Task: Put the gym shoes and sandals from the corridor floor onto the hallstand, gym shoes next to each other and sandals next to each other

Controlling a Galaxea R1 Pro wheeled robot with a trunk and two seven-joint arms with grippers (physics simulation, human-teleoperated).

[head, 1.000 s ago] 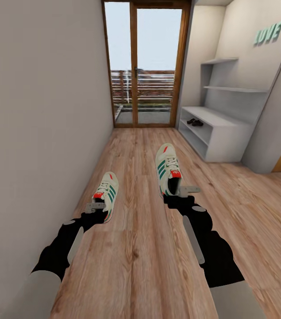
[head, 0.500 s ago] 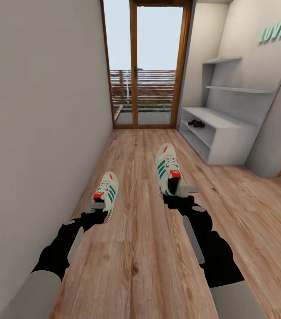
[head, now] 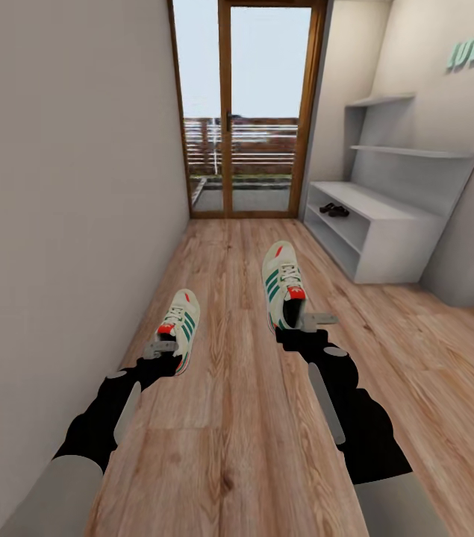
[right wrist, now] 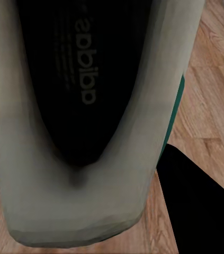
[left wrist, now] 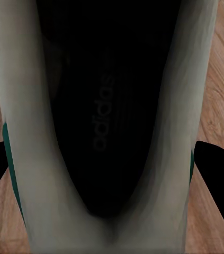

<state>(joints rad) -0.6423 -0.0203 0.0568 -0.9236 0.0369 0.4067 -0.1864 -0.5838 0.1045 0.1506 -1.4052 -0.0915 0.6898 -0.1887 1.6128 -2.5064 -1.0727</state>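
Nearer now to the hallstand (head: 386, 246); grippers and sneakers sit as before, only the view shifted.
Left gripper (head: 163, 349) clamps one gym shoe (head: 180, 325), right gripper (head: 305, 322) the other gym shoe (head: 283, 282); sandals (head: 334, 210) lie on the hallstand's lower shelf near its far end, sneakers not yet placed.

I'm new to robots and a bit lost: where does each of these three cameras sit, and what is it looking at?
Head view: on the head, looking down the corridor at both arms, each carrying a gym shoe, left, right, toward the hallstand.
Left wrist view: near the left jaws, looking into its shoe.
Right wrist view: likewise, its shoe.
Shared: the shoes and wood floor.
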